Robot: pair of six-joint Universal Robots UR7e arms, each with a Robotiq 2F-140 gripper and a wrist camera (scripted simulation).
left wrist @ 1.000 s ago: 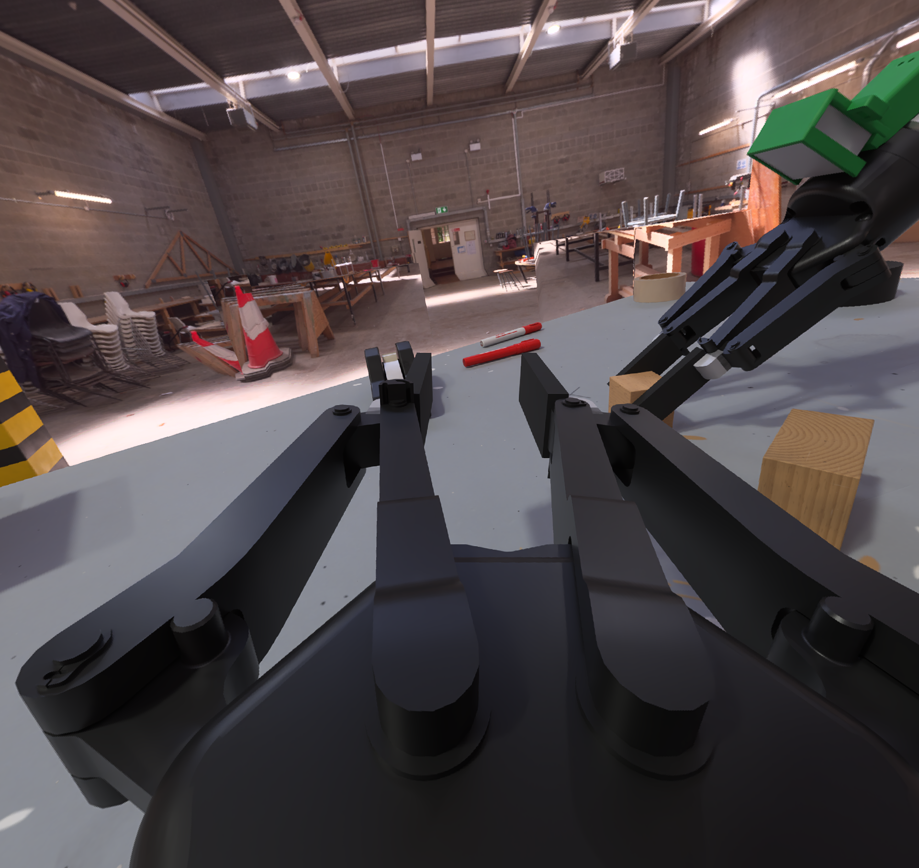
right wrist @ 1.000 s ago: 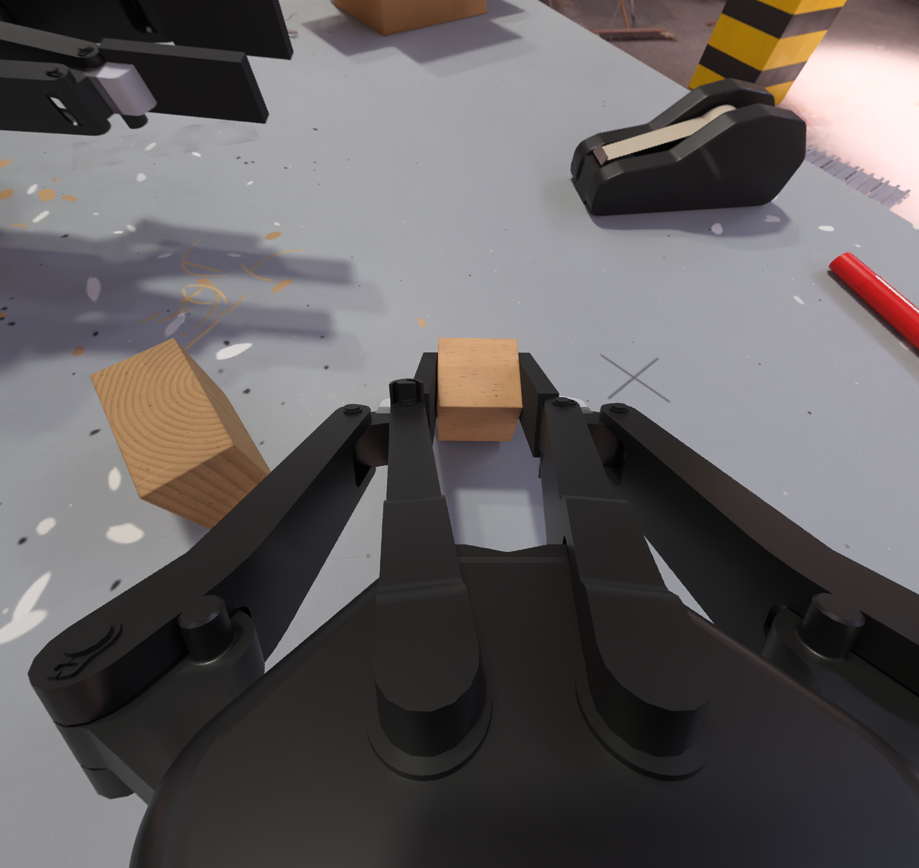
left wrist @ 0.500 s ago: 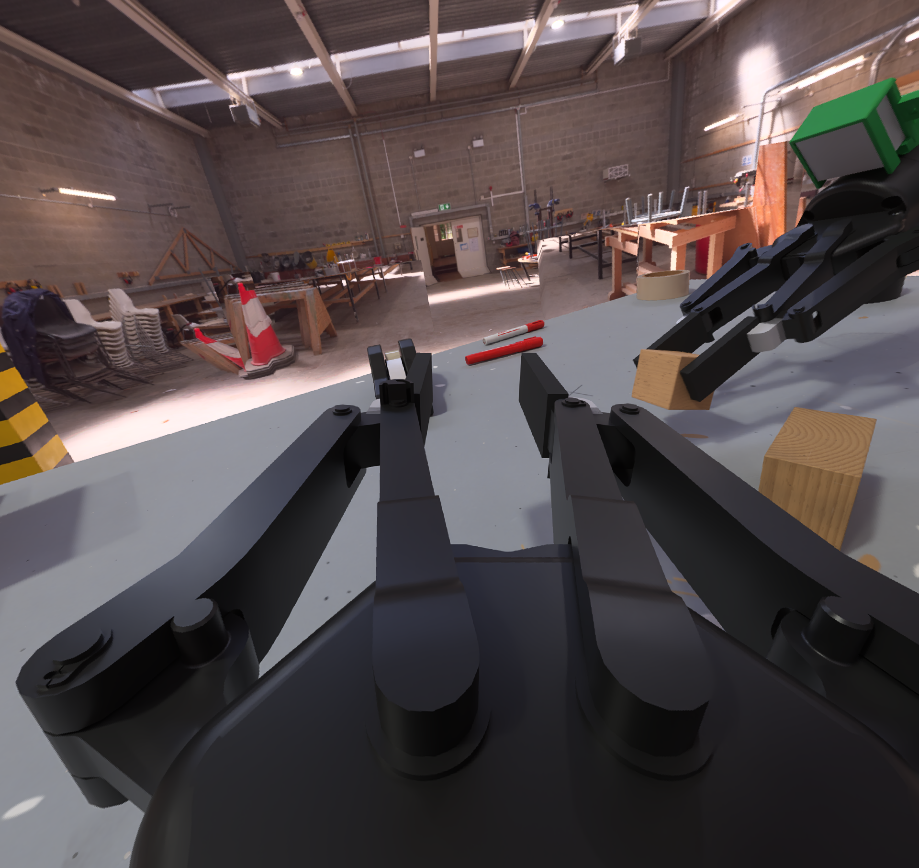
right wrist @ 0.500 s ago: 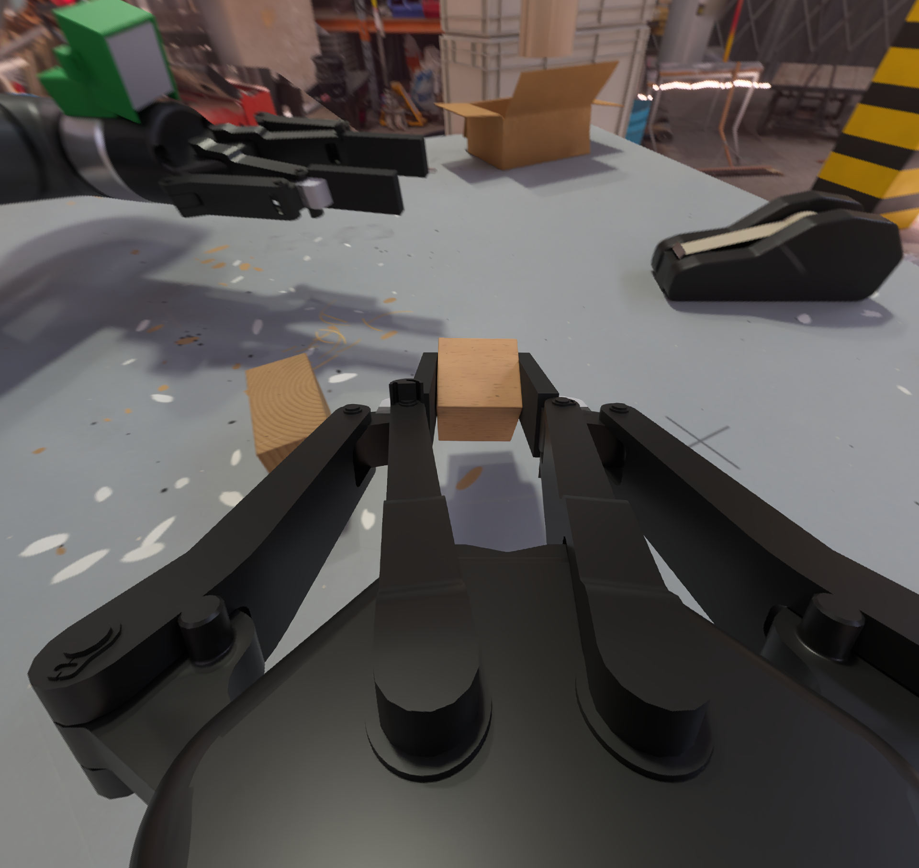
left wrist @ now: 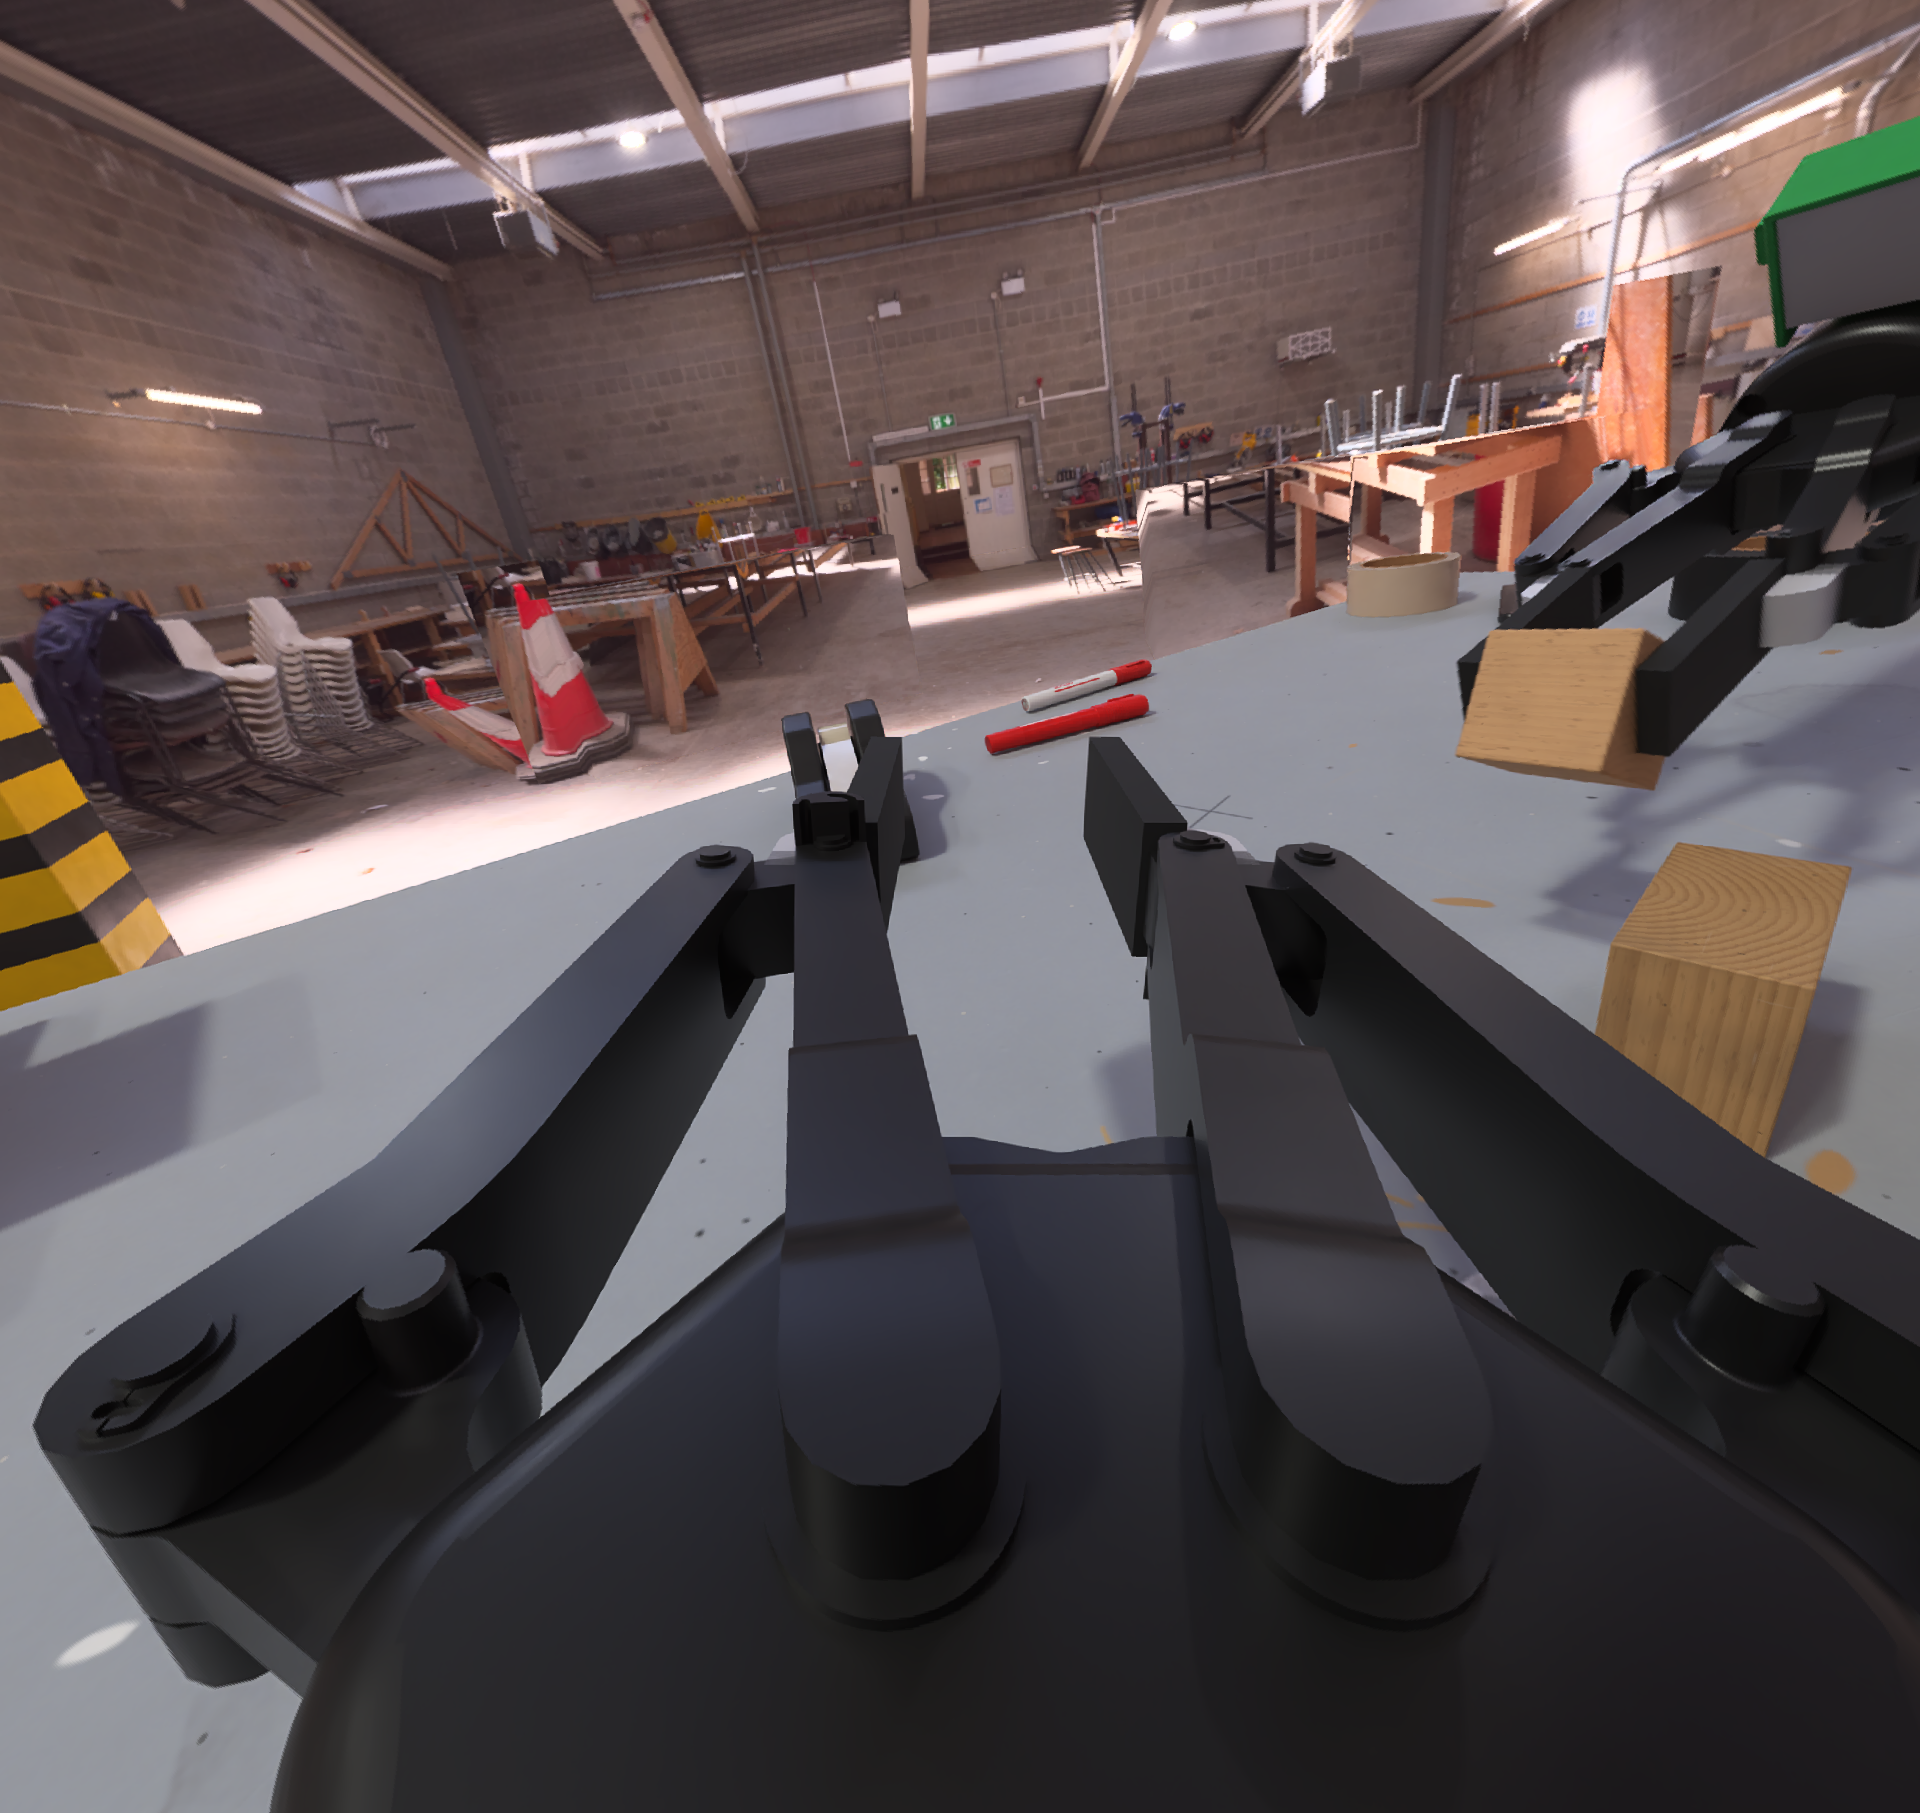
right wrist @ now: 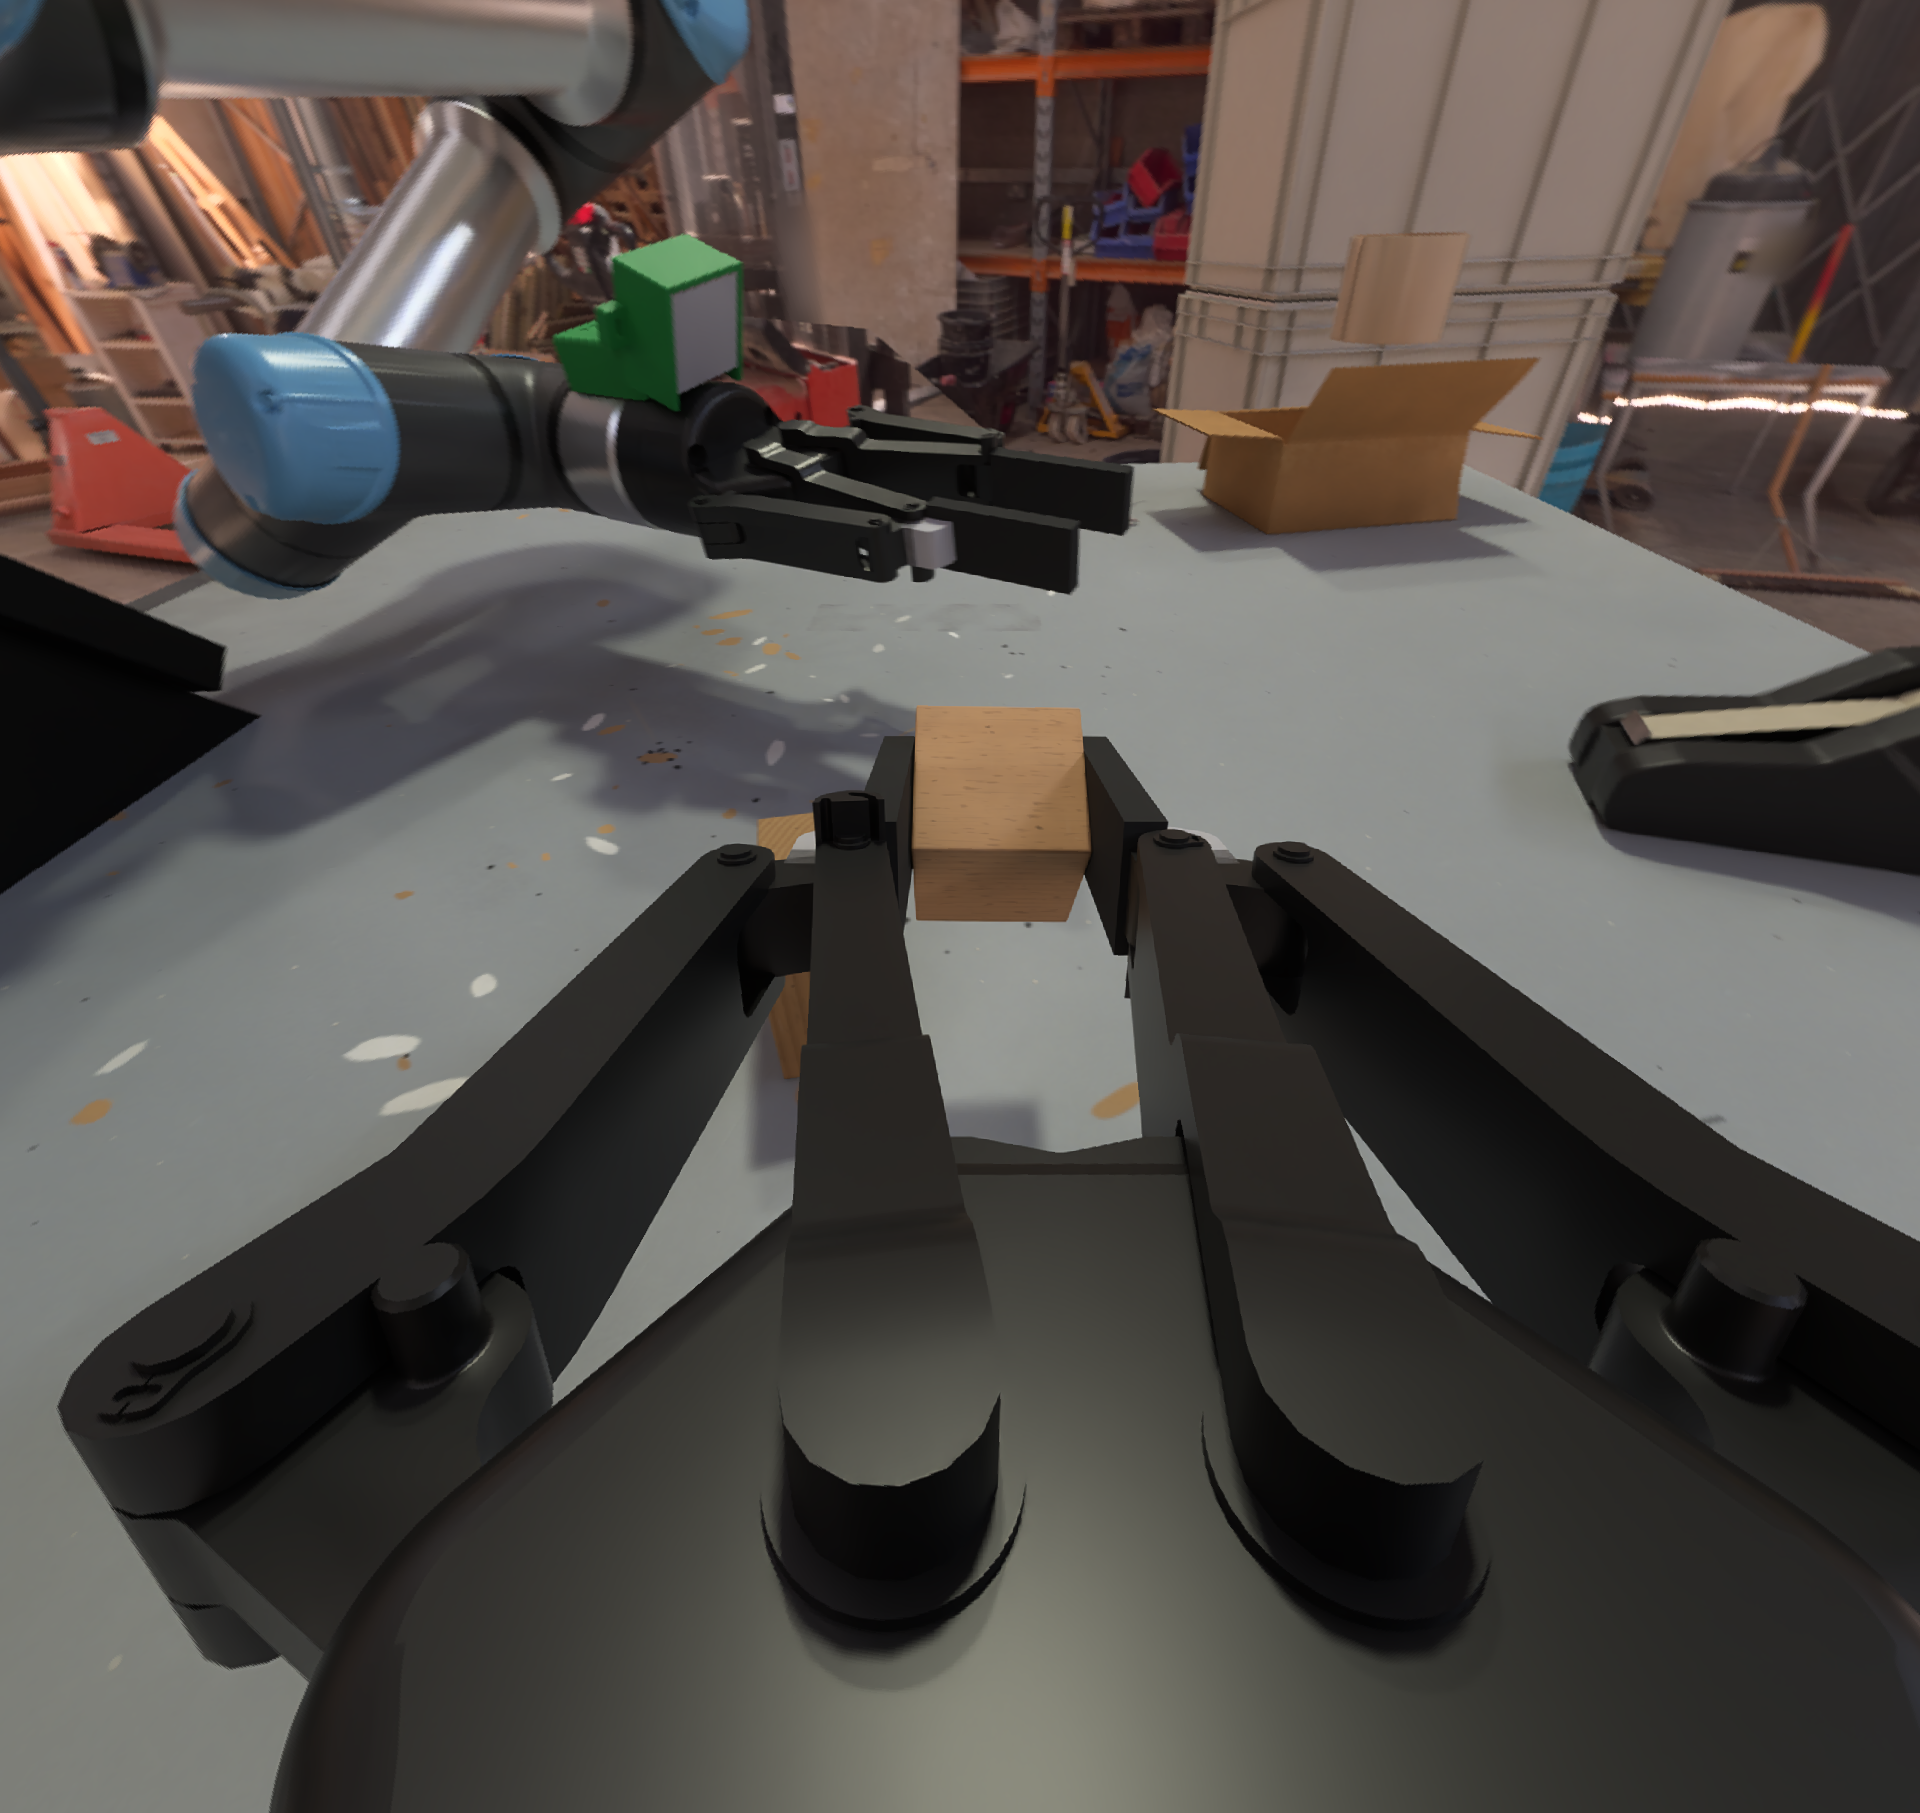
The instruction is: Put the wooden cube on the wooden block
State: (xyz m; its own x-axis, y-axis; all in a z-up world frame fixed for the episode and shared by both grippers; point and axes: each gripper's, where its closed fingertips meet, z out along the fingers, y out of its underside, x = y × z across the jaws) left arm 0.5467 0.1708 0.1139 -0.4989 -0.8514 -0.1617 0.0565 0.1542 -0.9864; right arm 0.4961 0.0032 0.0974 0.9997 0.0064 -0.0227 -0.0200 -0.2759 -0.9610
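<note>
The left gripper (left wrist: 987,797) hangs idle over the grey table (left wrist: 520,1036), its fingers spread with nothing between them. To its right the wooden block (left wrist: 1714,984) stands on the table, and the right gripper (right wrist: 1003,818) pinches the wooden cube (right wrist: 997,807) in the air, clear of the surface. The carry step appears under way; next the cube must be brought squarely above the block's top face, lowered until it rests flat, then released.

Your right gripper (right wrist: 1000,818) now carries the cube (right wrist: 997,807) clear off the table (right wrist: 312,984), higher than a second ago, wrist tilted up toward level, block (right wrist: 784,932) now tucked behind its left finger.
</note>
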